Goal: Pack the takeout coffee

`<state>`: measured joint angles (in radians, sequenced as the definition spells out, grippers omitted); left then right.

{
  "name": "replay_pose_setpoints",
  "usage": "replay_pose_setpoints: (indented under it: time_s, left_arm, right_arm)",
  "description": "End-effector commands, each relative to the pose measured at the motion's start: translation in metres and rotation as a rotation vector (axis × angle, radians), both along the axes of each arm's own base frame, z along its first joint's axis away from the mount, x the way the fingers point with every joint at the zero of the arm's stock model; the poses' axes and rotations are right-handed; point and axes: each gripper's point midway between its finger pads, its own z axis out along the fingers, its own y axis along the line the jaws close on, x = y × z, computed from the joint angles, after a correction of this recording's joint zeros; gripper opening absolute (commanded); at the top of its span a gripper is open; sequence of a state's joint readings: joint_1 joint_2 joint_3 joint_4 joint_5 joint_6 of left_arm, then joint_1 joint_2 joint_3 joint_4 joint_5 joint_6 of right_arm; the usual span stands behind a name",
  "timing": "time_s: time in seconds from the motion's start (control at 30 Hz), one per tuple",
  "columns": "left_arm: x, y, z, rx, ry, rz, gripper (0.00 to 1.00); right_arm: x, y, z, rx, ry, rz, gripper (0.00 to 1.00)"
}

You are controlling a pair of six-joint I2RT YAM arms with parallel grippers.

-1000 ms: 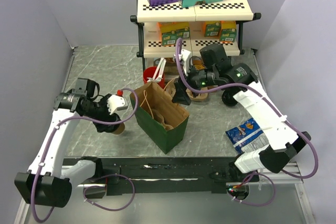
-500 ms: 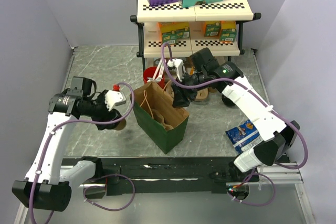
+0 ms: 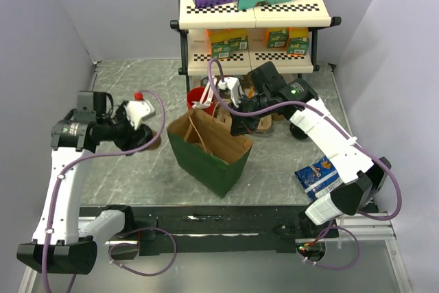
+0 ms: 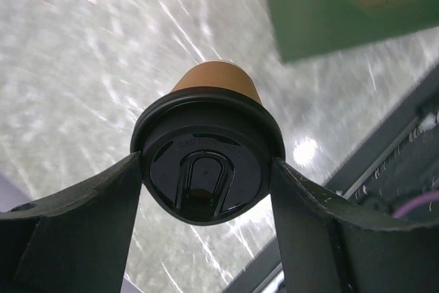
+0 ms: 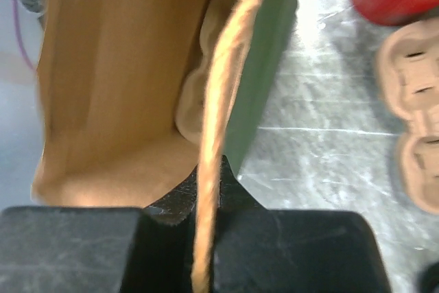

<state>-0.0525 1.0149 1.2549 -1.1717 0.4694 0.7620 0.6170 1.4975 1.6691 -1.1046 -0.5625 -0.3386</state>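
Observation:
The takeout coffee (image 4: 216,79), a brown paper cup with a black lid, sits between the fingers of my left gripper (image 4: 206,173), which press on the lid from both sides. In the top view the takeout coffee (image 3: 155,143) is held left of the green paper bag (image 3: 209,159), clear of it. My right gripper (image 5: 206,190) is shut on the bag's twine handle (image 5: 221,94) at the bag's far right rim. The right gripper (image 3: 240,125) holds that rim up. The bag (image 5: 110,66) gapes open, with a pulp cup carrier (image 5: 195,97) inside.
A red cup (image 3: 201,98) of stirrers stands just behind the bag. Pulp carriers (image 3: 266,124) lie right of it. A two-tier shelf (image 3: 250,12) with boxes stands at the back. A blue snack bag (image 3: 319,173) lies at front right. Grey walls close both sides.
My right gripper has shut on the bag's twine handle and the bag has tilted slightly. My left arm has carried the coffee left and toward the back.

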Motion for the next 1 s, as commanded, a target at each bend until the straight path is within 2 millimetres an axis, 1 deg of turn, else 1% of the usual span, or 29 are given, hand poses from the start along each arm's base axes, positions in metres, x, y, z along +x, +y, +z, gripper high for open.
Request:
replay_pose_setpoints:
  time_s: [0.0,0.03,0.07,0.1,0.17,0.2,0.27,0.33,0.43,0.5,0.53,0.6,0.63,0.73,0.8,0.97]
  left_arm:
    - [0.028,-0.012,0.068,-0.145,-0.165,0.050,0.01]
    - [0.033,-0.016,0.080,-0.186,-0.181,0.068,0.01]
    - [0.036,-0.019,0.091,-0.209,-0.202,0.071,0.01]
    - [0.040,-0.021,0.109,-0.232,-0.239,0.071,0.01]
    - [0.042,-0.030,0.132,-0.291,-0.285,0.044,0.01]
    - [0.041,-0.034,0.147,-0.319,-0.312,0.035,0.01]
    - [0.036,-0.046,0.168,-0.374,-0.346,-0.032,0.01]
    - [0.029,-0.056,0.178,-0.412,-0.345,-0.084,0.01]
    - [0.014,-0.073,0.198,-0.437,-0.355,-0.181,0.01]
    - [0.007,-0.080,0.198,-0.432,-0.340,-0.210,0.01]
    - [0.000,-0.088,0.203,-0.441,-0.341,-0.246,0.01]
    - [-0.010,-0.096,0.209,-0.466,-0.339,-0.270,0.01]
    - [-0.016,-0.104,0.213,-0.482,-0.338,-0.302,0.01]
    - [-0.030,-0.116,0.217,-0.520,-0.307,-0.354,0.01]
    - [-0.033,-0.120,0.214,-0.531,-0.282,-0.365,0.01]
    - [-0.041,-0.126,0.189,-0.524,-0.207,-0.396,0.01]
  right_arm:
    - [0.011,-0.004,0.039,0.020,-0.173,0.007,0.00]
    - [0.013,-0.005,0.046,0.019,-0.208,0.012,0.00]
    - [0.010,-0.004,0.047,0.006,-0.232,0.023,0.00]
    - [0.010,-0.004,0.049,-0.004,-0.252,0.032,0.00]
    - [0.007,-0.005,0.048,-0.038,-0.300,0.052,0.00]
    - [0.000,-0.003,0.048,-0.040,-0.312,0.076,0.00]
    - [-0.006,0.000,0.049,-0.037,-0.331,0.090,0.00]
    - [-0.010,0.001,0.043,-0.048,-0.323,0.092,0.00]
    - [-0.010,0.001,0.044,-0.048,-0.332,0.082,0.00]
    - [-0.009,0.001,0.045,-0.049,-0.333,0.069,0.00]
    - [-0.009,0.001,0.045,-0.047,-0.332,0.069,0.00]
    - [-0.009,0.002,0.048,-0.037,-0.330,0.061,0.00]
    - [-0.008,0.003,0.048,-0.037,-0.329,0.056,0.00]
    - [-0.007,0.004,0.049,-0.030,-0.324,0.039,0.00]
    - [-0.005,0.004,0.049,-0.031,-0.323,0.027,0.00]
    - [-0.003,0.004,0.052,-0.025,-0.316,0.001,0.00]
